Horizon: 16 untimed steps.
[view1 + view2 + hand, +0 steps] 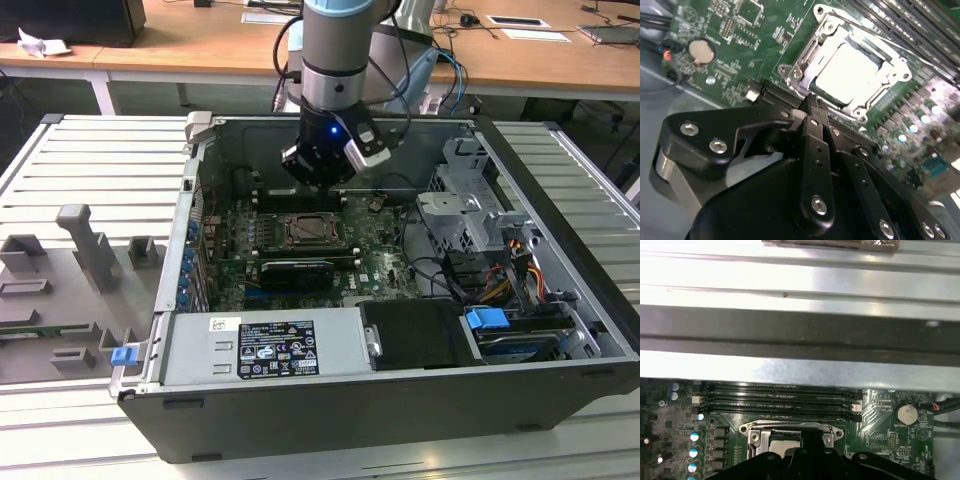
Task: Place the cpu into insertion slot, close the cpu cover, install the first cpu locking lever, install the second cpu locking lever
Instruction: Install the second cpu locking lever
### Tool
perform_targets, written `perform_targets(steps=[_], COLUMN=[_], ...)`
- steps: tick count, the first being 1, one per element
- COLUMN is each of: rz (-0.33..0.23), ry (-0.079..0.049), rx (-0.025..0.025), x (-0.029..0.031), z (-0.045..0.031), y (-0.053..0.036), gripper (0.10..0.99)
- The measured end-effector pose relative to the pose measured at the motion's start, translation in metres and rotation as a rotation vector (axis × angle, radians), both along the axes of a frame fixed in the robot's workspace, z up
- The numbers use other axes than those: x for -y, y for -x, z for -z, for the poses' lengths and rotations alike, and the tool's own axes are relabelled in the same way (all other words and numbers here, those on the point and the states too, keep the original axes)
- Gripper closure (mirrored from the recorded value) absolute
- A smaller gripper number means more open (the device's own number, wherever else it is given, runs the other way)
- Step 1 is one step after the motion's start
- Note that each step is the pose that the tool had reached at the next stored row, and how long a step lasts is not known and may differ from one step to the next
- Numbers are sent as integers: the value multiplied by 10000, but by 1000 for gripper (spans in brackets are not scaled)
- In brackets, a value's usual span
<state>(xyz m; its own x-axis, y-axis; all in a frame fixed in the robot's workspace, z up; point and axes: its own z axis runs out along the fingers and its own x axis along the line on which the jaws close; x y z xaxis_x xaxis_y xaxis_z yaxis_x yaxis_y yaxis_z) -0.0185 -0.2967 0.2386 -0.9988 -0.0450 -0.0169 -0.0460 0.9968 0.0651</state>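
The cpu (850, 75) lies flat in the insertion slot (318, 232), its pale silver face showing through the window of the cpu cover (887, 65). The cover is down over it, a thin silver frame on the green board. My gripper (812, 106) hangs just above one edge of the socket, its black fingers (815, 145) shut together with nothing between them. In the exterior view the gripper (322, 178) is inside the open computer case, a little above and behind the socket. In the first wrist view the cover (790, 429) and cpu (785, 444) sit right by the fingertip.
Long black memory slots (780, 400) run beside the socket, towards the case wall (800, 330). A coin battery (701, 51) lies on the board. A long black card (295, 272), power supply (265, 345), drive cage (465, 195) and cables (500, 280) crowd the case.
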Motion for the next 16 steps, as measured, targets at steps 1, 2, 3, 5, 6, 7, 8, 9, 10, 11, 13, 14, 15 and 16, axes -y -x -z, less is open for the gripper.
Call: perform_targets(steps=[1,2,3,5,6,7,8,9,10,11,13,14,15,16], rz=[0,-1,-1,-1,1,0,-1,-1,0,0,0,-1,0,-5], ry=[1,4,7,7,7,6,7,5,7,6,5,6,7,7], rx=[-1,-1,0,-1,-2,0,-1,0,-1,-1,0,-1,-1,-1], x=[0,0,1,41,86,133,174,206,248,304,386,461,494,519], z=[-51,-91,-119,-119,-118,-115,-110,-105,-98,-87,-69,-55,-50,-41], y=[0,0,0,0,1,2,2,2,2,3,2,3,3,3], gripper=[980,980,980,980,980,980,980,980,980,980,980,980,980,980])
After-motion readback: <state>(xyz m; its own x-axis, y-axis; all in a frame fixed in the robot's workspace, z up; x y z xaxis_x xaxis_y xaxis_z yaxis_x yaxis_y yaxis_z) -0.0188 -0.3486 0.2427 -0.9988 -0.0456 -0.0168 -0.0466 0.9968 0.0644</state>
